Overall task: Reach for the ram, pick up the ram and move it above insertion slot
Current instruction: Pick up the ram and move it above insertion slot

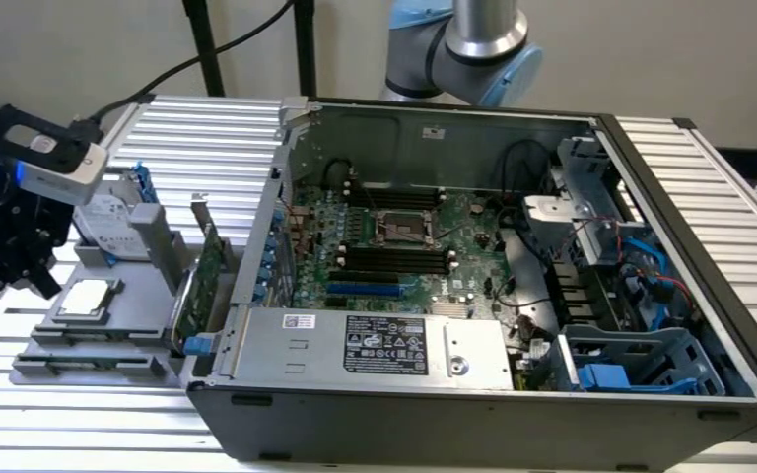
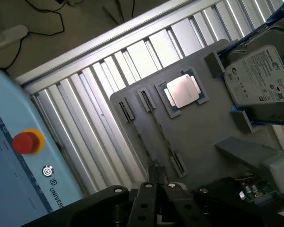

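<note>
The ram [image 2: 161,135] is a thin strip seen edge-on, standing in the grey parts tray [image 2: 199,132] between two clips, beside the processor [image 2: 182,90]. My gripper [image 2: 158,187] hovers over the end of the strip, its fingers slightly apart and open with nothing between them. In the exterior view the gripper [image 1: 17,261] hangs above the tray [image 1: 142,315] at that view's left, outside the open computer case [image 1: 484,414]. The black memory slots [image 1: 392,261] lie on the motherboard inside the case.
A hard drive [image 2: 260,80] and an upright green expansion card [image 1: 201,281] with a metal bracket stand on the tray. A blue teach pendant with a red button [image 2: 26,142] lies beside the slatted table. The case holds a power supply [image 1: 366,345] and cables.
</note>
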Motion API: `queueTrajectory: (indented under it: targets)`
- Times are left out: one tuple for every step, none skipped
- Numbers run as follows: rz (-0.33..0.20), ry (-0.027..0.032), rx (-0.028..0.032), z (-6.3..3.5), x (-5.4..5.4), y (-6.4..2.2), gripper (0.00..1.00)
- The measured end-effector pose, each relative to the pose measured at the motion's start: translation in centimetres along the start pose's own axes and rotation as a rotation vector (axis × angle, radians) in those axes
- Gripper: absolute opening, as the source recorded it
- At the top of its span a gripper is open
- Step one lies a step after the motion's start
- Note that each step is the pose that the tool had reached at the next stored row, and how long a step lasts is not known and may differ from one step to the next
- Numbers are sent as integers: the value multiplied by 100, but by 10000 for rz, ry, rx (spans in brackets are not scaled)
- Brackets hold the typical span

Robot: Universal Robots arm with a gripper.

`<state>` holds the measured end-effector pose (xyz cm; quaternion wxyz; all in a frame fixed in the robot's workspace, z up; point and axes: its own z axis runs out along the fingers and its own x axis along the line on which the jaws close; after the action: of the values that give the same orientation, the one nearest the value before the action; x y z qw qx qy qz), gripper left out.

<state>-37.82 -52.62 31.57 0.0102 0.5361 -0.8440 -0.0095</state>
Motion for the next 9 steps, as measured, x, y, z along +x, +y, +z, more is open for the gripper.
queueTrajectory:
  targets:
    - [-181,5,3,5,0,0,11]
    - [-360,8,7,10,0,0,11]
    - [-540,12,10,16,0,-1,11]
    - [-720,15,14,21,0,-1,11]
    - [-900,19,18,27,0,-1,11]
    - [-1086,24,21,32,0,-1,11]
    - [-1275,27,26,38,0,-1,11]
    - [-1456,31,29,43,0,-1,11]
    - [-1636,34,33,49,0,-1,11]
